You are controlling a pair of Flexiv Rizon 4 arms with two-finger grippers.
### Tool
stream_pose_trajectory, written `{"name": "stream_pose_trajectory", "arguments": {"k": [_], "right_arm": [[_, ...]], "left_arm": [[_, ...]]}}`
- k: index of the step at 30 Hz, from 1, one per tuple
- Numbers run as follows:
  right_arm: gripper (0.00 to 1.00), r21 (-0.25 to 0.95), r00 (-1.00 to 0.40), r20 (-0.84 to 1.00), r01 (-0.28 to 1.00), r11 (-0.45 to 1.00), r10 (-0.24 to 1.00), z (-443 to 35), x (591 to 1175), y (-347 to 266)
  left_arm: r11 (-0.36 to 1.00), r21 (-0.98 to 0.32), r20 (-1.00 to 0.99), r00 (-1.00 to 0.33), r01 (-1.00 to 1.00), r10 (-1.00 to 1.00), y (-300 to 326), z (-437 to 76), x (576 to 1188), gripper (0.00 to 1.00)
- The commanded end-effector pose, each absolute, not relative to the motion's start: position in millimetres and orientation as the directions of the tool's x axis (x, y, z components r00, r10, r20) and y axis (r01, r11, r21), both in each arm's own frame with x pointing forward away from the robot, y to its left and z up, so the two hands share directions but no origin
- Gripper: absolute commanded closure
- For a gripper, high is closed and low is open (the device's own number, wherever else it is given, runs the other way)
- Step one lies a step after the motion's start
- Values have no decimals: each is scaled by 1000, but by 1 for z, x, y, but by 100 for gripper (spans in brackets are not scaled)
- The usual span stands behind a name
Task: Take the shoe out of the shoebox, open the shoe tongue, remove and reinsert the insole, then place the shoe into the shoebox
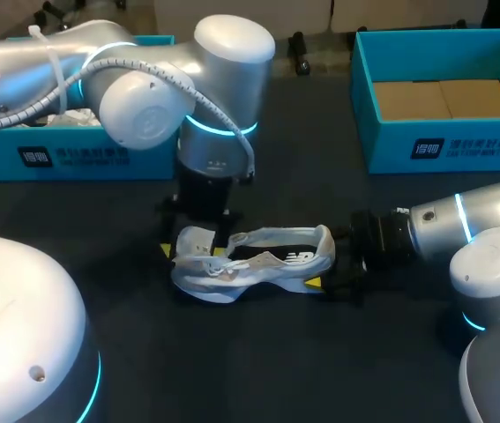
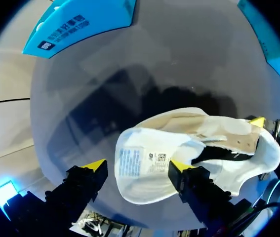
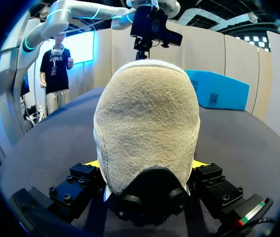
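White shoe [image 1: 258, 260] sits on the dark table [image 1: 258, 370]. The right gripper [image 3: 145, 165] clamps its heel from both sides, and the left gripper [image 2: 137, 165] hangs over its tongue [image 2: 135, 173], fingers spread wide.

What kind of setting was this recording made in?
Probably a robot manipulation test bench: the left arm and right arm meet over a dark table, at a white sneaker, with an open teal shoebox at the far right.

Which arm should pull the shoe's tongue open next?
Probably left: the left gripper, open, hangs over the shoe at its tongue, while the right gripper is shut on the heel, steadying it.
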State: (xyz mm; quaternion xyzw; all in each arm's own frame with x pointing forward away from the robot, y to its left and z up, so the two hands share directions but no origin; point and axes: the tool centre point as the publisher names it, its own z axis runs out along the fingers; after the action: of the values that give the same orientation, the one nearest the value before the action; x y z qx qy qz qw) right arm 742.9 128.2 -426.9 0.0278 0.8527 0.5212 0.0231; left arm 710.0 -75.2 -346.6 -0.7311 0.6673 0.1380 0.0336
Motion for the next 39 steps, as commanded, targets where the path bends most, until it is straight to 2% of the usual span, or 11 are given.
{"name": "stream_pose_trajectory", "arguments": {"k": [1, 11, 14, 20, 29, 32, 33, 35, 37, 39], "right_arm": [[100, 889, -997, -11, 24, 457, 74, -433, 742, 132], [100, 889, -997, -11, 24, 457, 74, -433, 742, 132], [100, 889, -997, -11, 24, 457, 74, -433, 742, 132], [100, 889, -997, -11, 24, 457, 74, -433, 742, 132], [100, 889, -997, -11, 24, 457, 74, -433, 742, 132], [100, 889, -997, -11, 24, 457, 74, -433, 742, 132], [100, 889, -997, -11, 24, 457, 74, -433, 742, 132], [100, 889, -997, -11, 24, 457, 74, -433, 742, 132], [100, 889, -997, -11, 24, 457, 74, -433, 742, 132], [100, 889, -997, -11, 24, 457, 74, -433, 742, 132]], "left_arm": [[-88, 109, -254, 58, -990, -965, -89, -347, 704, 13], [-28, 88, -214, 8, -996, -977, -100, -328, 698, 9], [-1, 76, -196, -14, -997, -980, -100, -317, 697, 0], [88, 67, -166, -98, -994, -981, -104, -296, 698, 0], [107, -3, -162, -106, -994, -981, -122, -279, 709, 0], [164, -1, -139, -162, -987, -977, -131, -273, 711, 0], [219, 1, -126, -218, -976, -968, -133, -271, 711, 0], [315, -17, -109, -312, -949, -944, -136, -267, 711, 9], [372, -68, -122, -362, -926, -924, -142, -264, 710, 40], [448, -93, -118, -437, -889, -892, -146, -260, 710, 55]]}}
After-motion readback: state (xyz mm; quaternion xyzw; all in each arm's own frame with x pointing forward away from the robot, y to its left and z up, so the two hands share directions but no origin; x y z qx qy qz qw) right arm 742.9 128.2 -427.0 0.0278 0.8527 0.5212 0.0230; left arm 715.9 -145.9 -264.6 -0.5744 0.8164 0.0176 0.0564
